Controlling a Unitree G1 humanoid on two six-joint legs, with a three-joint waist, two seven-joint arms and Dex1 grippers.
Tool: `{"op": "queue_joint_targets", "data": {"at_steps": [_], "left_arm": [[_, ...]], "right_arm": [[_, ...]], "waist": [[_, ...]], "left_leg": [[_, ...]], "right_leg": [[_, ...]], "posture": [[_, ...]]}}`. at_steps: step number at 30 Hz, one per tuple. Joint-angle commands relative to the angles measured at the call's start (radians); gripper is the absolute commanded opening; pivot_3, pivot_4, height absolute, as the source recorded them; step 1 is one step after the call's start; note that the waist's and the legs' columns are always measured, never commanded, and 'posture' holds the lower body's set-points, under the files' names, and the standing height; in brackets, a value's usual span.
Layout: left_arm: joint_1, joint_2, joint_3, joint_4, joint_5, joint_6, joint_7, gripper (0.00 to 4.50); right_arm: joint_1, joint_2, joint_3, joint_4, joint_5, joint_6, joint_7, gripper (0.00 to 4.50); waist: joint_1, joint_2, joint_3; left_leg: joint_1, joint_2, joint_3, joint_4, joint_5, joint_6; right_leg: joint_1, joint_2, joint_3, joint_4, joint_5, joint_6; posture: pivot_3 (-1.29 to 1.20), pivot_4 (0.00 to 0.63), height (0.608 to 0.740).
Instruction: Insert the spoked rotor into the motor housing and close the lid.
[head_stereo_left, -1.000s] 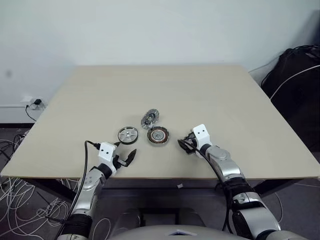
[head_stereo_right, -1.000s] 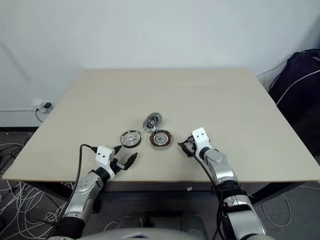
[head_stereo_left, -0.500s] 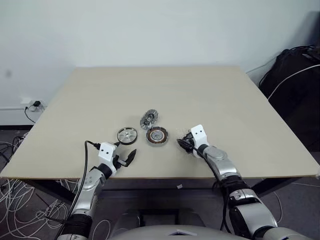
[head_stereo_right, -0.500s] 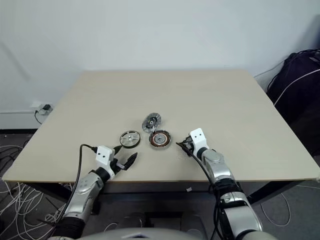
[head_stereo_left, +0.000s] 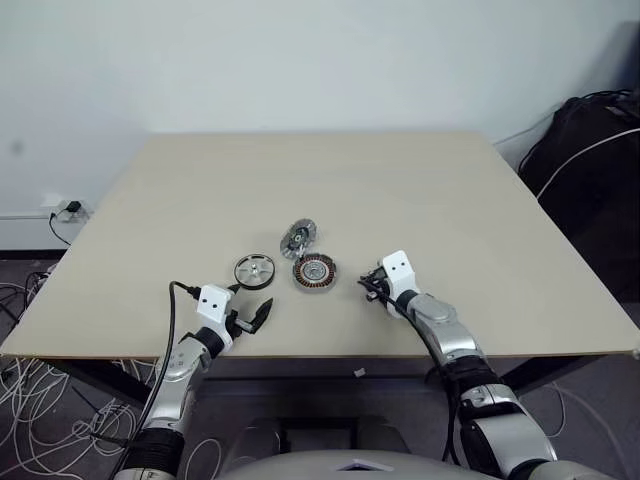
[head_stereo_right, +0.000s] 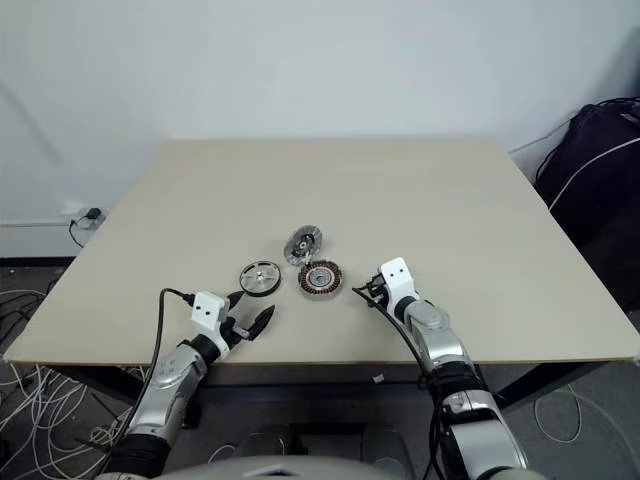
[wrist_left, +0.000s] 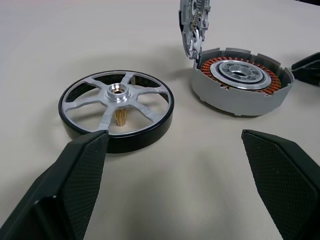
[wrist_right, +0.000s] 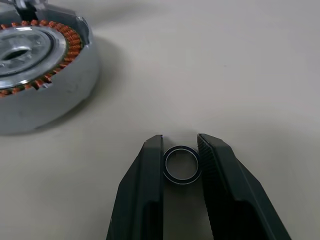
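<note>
So the right gripper (wrist_right: 180, 155) was wide open a second ago and has now pinched in on a little metal ring (wrist_right: 181, 164) lying on the table (head_stereo_left: 400, 190), just beside the motor housing (head_stereo_left: 315, 270). The left gripper (wrist_left: 175, 150) hasn't budged, with its fingers spread wide and nothing between them. The spoked rotor (head_stereo_left: 255, 269) sits flat where it was, left of the housing, and the lid (head_stereo_left: 299, 236) leans tilted up against the housing's far side.

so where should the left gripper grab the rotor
Probably across the dark outer rim of the rotor, from above. It lies flat on the table with hub up, so the open left gripper can straddle opposite rim edges; the thin spokes offer less hold.
</note>
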Motion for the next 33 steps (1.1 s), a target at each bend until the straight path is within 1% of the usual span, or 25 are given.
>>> {"op": "queue_joint_targets", "data": {"at_steps": [1,6,14,22,29,33], "left_arm": [[-0.015,0.003,0.002,-0.029,-0.008,-0.01,-0.005,4.5],[-0.016,0.001,-0.001,-0.025,-0.009,-0.012,-0.009,4.5],[-0.017,-0.007,-0.002,-0.023,-0.008,-0.014,-0.003,4.5],[-0.013,-0.01,0.002,-0.025,-0.008,-0.016,0.007,4.5],[-0.014,-0.012,0.005,-0.028,-0.007,-0.015,0.011,4.5],[-0.013,-0.01,0.007,-0.029,-0.007,-0.015,0.013,4.5]], "right_arm": [[-0.018,0.015,0.014,-0.181,0.018,0.05,0.02,0.7],[-0.026,0.05,0.061,-0.273,0.012,0.115,0.039,0.7],[-0.078,0.105,0.131,-0.235,-0.008,0.119,0.063,0.7],[-0.148,0.138,0.155,-0.093,-0.028,0.067,0.076,0.7],[-0.208,0.164,0.143,0.047,-0.038,0.009,0.079,0.7],[-0.241,0.173,0.135,0.118,-0.042,-0.022,0.073,0.7]], "waist": [[-0.004,0.0,0.0],[0.001,0.0,0.0],[0.001,0.0,0.0],[0.0,0.0,0.0],[-0.002,0.0,0.0],[-0.003,0.0,0.0]], "left_leg": [[-0.001,0.0,0.0,0.0,0.0,0.0],[-0.001,0.0,0.0,0.0,0.0,0.0],[-0.001,0.0,0.0,0.0,0.0,0.0],[-0.001,0.0,0.0,0.0,0.0,0.0],[-0.001,0.0,0.0,-0.001,0.0,0.0],[-0.001,0.0,-0.001,-0.001,0.0,0.0]], "right_leg": [[-0.001,0.0,0.0,0.0,0.0,0.0],[-0.003,0.0,0.0,0.0,0.0,0.0],[-0.005,0.0,0.0,0.0,0.0,0.0],[-0.006,0.0,0.0,0.0,0.001,0.001],[-0.006,0.001,0.0,0.0,0.001,0.001],[-0.006,0.001,0.0,0.0,0.003,0.004]], "posture": [[0.0,0.0,0.74],[0.0,0.0,0.74],[0.0,0.0,0.74],[0.0,0.0,0.74],[0.0,0.0,0.74],[0.0,0.0,0.74]]}}
